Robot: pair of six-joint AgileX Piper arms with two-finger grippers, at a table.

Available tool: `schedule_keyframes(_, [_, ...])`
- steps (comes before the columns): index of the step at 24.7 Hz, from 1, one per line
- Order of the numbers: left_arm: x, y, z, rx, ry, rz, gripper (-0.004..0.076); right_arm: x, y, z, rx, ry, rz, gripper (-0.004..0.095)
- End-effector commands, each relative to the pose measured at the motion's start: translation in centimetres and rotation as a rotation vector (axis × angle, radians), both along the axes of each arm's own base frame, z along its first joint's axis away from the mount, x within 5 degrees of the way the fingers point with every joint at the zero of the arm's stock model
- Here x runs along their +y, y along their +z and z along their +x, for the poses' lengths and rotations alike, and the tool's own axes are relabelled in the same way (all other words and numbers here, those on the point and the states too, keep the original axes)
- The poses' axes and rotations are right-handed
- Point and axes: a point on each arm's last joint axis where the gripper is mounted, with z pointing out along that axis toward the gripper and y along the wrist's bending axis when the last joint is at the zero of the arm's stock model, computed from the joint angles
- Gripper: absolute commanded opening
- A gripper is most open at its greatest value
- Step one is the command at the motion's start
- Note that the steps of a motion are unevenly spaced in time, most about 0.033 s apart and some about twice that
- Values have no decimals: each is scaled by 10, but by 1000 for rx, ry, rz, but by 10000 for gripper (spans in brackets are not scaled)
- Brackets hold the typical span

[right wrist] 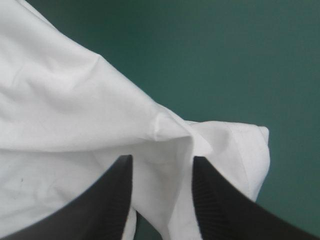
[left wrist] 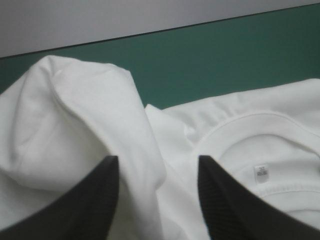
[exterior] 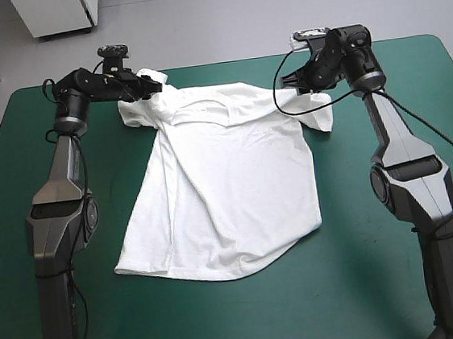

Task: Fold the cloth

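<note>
Near the table's [exterior: 384, 282] far edge, left pincer [left wrist: 158, 159] and right pincer [right wrist: 162, 157] are open above the T-shirt [exterior: 227, 177].

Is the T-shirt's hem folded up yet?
No, in the high view the T-shirt lies spread out, its hem flat on the teal-green cover on the side nearest the robot.

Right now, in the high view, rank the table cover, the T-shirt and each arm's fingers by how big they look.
1. Table cover
2. T-shirt
3. Left fingers and right fingers: both small and dark, and they look alike, so I won't rank one over the other.
</note>
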Motion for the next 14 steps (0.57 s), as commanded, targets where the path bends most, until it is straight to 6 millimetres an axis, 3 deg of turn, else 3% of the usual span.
schedule_keyframes(1, [-5, 75, -21, -156, -30, -46, 544, -8, 61, -17, -156, -12, 26, 619])
schedule_keyframes(3, [-6, 99, -35, -179, -74, -20, 519, -9, 85, -28, -203, -10, 33, 584])
schedule_keyframes(6, [-8, 147, -71, -204, -152, 13, 451, -12, 141, -61, -315, 11, 68, 498])
schedule_keyframes(14, [1, 265, -167, -437, -76, 29, 404, -5, 239, -147, -532, 72, 132, 497])
